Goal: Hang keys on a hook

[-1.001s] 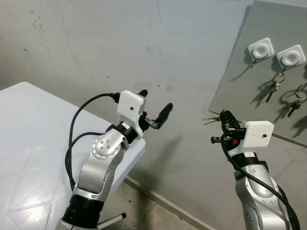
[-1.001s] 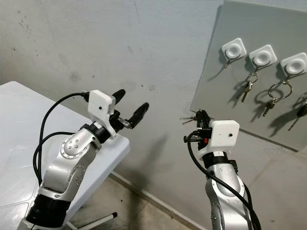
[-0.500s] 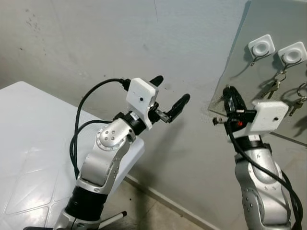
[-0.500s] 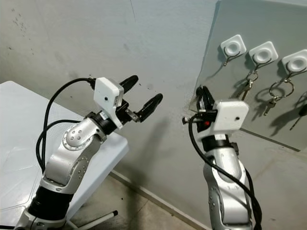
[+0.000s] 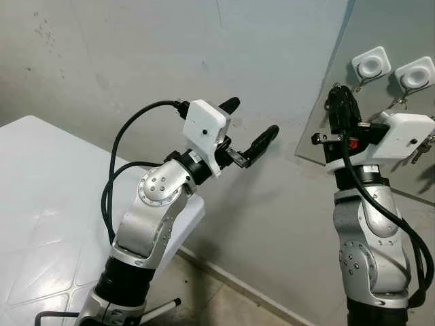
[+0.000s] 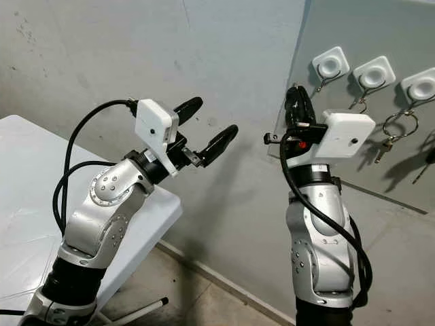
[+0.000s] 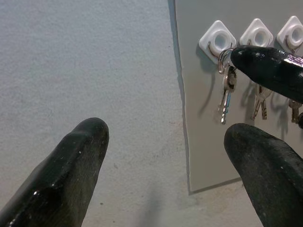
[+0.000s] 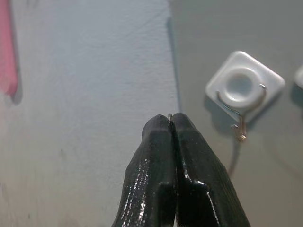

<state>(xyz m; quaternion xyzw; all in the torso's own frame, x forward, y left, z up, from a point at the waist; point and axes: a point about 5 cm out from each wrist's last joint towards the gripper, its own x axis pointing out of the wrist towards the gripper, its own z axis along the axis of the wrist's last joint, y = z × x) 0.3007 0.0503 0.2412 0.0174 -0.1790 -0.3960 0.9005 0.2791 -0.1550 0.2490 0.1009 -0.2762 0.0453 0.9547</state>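
Observation:
A bunch of keys (image 7: pixel 227 90) dangles from a thin ring pinched at the tip of my right gripper (image 5: pixel 337 95), which is shut on it. That gripper is raised against the grey board (image 6: pixel 387 27), its tip just below and left of the leftmost white hook (image 6: pixel 331 66). In the right wrist view the hook (image 8: pixel 244 85) carries nothing on its wire and lies a little beyond the closed fingertips (image 8: pixel 163 127). My left gripper (image 5: pixel 248 125) hovers open in front of the wall, pointing toward the board, nothing between its fingers.
Two more white hooks (image 6: pixel 372 73) to the right each carry key rings (image 6: pixel 396 126). A white table (image 5: pixel 41 190) stands at my left, its corner under the left arm. A bare concrete wall is behind, tiled floor below.
My right arm has lifted the keys from the board's lower left corner up to the leftmost hook. The left arm has also risen and reached further forward.

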